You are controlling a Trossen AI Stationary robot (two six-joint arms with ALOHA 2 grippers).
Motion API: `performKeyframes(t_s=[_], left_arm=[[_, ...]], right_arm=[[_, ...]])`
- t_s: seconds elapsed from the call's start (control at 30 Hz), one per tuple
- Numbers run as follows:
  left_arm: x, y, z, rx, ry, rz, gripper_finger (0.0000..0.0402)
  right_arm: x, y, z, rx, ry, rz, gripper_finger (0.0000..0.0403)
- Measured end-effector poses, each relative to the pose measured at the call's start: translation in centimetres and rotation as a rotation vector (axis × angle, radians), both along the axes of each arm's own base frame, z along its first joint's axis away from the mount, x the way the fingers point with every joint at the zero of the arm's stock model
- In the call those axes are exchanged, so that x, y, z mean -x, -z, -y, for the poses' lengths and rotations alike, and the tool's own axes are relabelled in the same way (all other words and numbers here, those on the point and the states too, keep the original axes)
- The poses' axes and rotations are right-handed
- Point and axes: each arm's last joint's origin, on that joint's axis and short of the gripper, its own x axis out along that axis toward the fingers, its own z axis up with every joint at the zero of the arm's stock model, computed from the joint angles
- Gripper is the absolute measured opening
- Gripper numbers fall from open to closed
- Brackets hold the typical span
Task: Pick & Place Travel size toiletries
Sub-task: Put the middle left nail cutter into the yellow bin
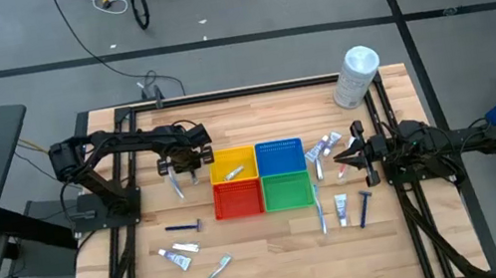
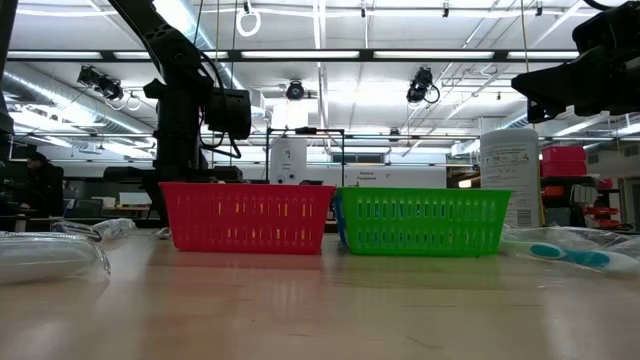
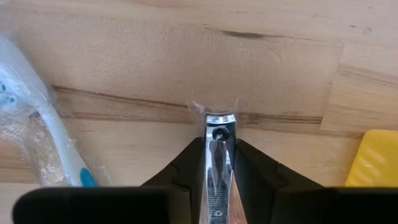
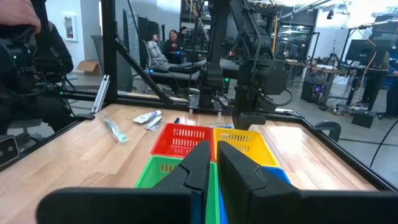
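Note:
My left gripper [image 1: 194, 168] points down at the table just left of the yellow basket [image 1: 232, 165] and is shut on a small silvery nail clipper [image 3: 219, 134] in a clear wrapper. Beside it lies a wrapped toothbrush [image 3: 46, 134]. More travel size toiletries lie flat on the table: a razor [image 1: 182, 228], a tube [image 1: 175, 259] and a toothbrush [image 1: 211, 277] near left, and tubes, a toothbrush and a razor [image 1: 365, 208] right of the baskets. My right gripper [image 1: 340, 156] waits level at the right, shut, holding nothing. My left gripper pinches the nail clipper by its two long sides [image 3: 219, 163] between its two fingers [image 3: 186, 168], coming from above and pointing down. The fingers point down across the clipper, whose rounded end [image 3: 219, 118] sticks out level past them along the tabletop. I cannot tell whether it rests there.
Four baskets stand together mid-table: yellow, blue [image 1: 279, 155], red [image 1: 238, 198] and green [image 1: 287, 191]. A large white cylindrical container [image 1: 356, 75] stands at the far right corner. People sit in the room beyond the table [image 4: 168, 43].

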Motion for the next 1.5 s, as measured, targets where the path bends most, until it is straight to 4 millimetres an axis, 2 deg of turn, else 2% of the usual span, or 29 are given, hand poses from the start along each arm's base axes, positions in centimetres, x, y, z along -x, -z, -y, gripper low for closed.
performKeyframes(t_s=[0.63,0.8,1.2,1.5], left_arm=[[0.0,-0.1,0.1,0.011,0.037,0.003,0.0074],[0.4,-1.2,0.2,0.000,0.065,0.020,0.0081],[1.6,-5.2,0.7,-0.089,0.143,0.169,0.0077],[1.9,-6.3,0.9,-0.133,0.237,0.208,0.0072]], right_arm=[[0.0,0.0,0.0,0.000,0.000,0.000,0.0041],[0.0,0.0,0.0,0.000,0.000,0.000,0.0040],[0.0,0.0,0.0,0.000,0.000,0.000,0.0041],[0.0,0.0,0.0,0.000,0.000,0.000,0.0041]])
